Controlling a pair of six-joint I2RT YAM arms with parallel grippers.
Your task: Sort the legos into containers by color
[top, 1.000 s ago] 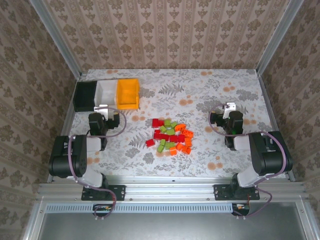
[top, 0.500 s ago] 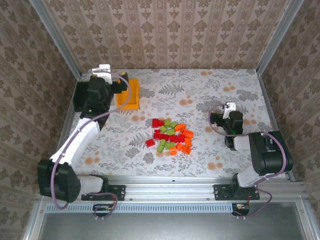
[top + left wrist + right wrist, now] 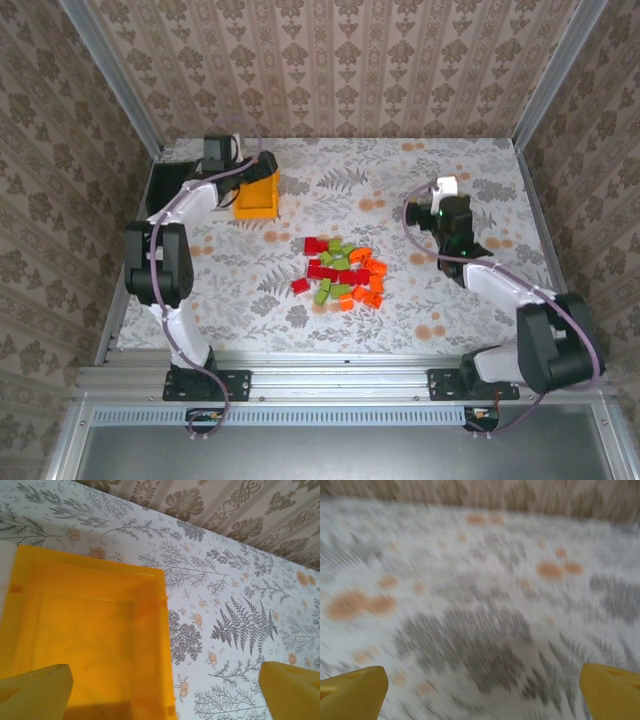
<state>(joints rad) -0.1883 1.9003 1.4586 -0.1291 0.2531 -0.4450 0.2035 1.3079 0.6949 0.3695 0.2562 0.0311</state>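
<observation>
The left arm [image 3: 160,262] has swung out from its folded rest to the far-left corner, and the right arm [image 3: 500,285] has stretched forward. The left gripper [image 3: 162,695] hangs over the orange-yellow bin [image 3: 75,630], fingers spread wide, holding nothing. The right gripper [image 3: 480,695] gapes empty above the table [image 3: 470,605]. The legos [image 3: 340,272], red, green and orange, lie heaped mid-table as before.

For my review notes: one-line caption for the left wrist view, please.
Open left gripper straddling a side wall of the orange-yellow bin on the floral table.
</observation>
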